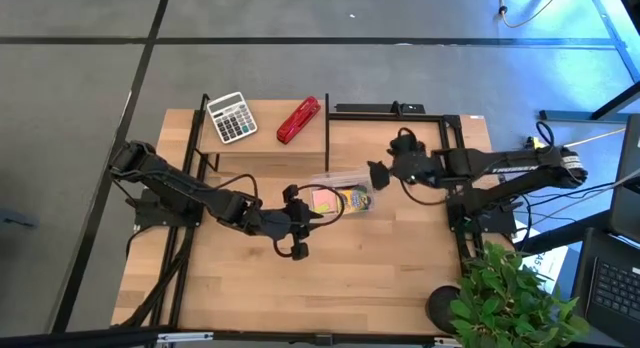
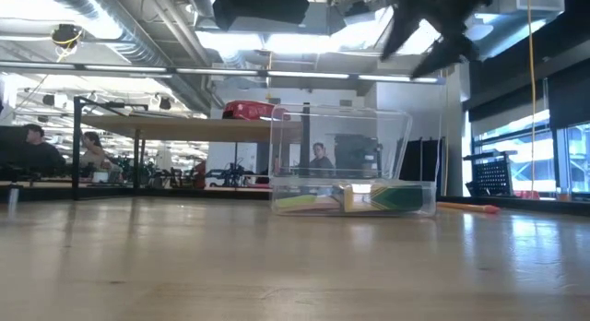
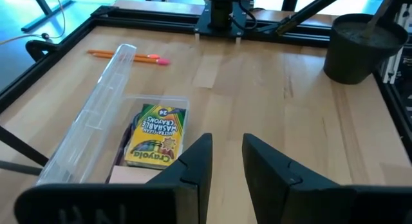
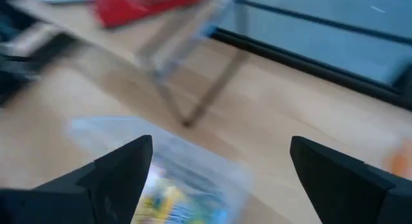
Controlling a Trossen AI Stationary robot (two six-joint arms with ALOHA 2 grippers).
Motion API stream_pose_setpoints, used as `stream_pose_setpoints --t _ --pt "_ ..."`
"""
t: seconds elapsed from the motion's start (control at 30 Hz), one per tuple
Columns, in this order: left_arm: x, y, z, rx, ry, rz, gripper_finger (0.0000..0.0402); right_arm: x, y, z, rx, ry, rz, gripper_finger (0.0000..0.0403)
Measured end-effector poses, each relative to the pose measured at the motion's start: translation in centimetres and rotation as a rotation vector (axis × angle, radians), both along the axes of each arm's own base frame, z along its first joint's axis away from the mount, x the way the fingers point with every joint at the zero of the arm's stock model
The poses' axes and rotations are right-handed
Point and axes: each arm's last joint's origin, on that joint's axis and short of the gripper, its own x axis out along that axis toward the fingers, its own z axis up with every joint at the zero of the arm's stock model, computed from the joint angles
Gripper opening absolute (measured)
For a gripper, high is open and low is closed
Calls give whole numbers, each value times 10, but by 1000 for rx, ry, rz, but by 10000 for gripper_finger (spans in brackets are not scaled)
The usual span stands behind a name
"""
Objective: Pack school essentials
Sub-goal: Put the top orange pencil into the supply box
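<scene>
Near the table's (image 1: 330, 278) centre, a clear box (image 1: 340, 193) (lid raised) holds the yellow-green crayon box (image 1: 352, 200) and pink sticky-note pad (image 1: 323, 199), with the left tool (image 1: 312, 212) at its 8 o'clock, fingers nearly together and empty, and the right tool (image 1: 378, 175) at its 2 o'clock, fingers wide apart.

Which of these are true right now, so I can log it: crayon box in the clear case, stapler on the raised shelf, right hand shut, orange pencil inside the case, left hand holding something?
1. The crayon box lies in the clear case. True.
2. The red stapler sits on the raised shelf by the calculator. True.
3. The right hand is shut. False: its fingers stand wide apart above the case.
4. The orange pencil is inside the case. False: it lies on the table beyond it.
5. The left hand holds something. False: nothing shows between its fingers.
</scene>
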Motion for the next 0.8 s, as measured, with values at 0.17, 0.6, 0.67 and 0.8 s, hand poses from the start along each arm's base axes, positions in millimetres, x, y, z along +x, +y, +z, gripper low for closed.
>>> stream_pose_setpoints --t 0.17,0.6,0.67,0.8 --pt "0 -1 0 0 0 -2 78 -14 -23 -15 63 169 -165 369" --pt "-1 -2 0 -15 -3 2 78 -22 -53 -57 228 354 -214 369" --pt "-1 -3 0 -14 -2 -2 78 -26 -57 -65 242 376 -263 369" --pt "-1 -4 0 -14 -2 -6 78 -33 -61 -79 265 444 -313 369"
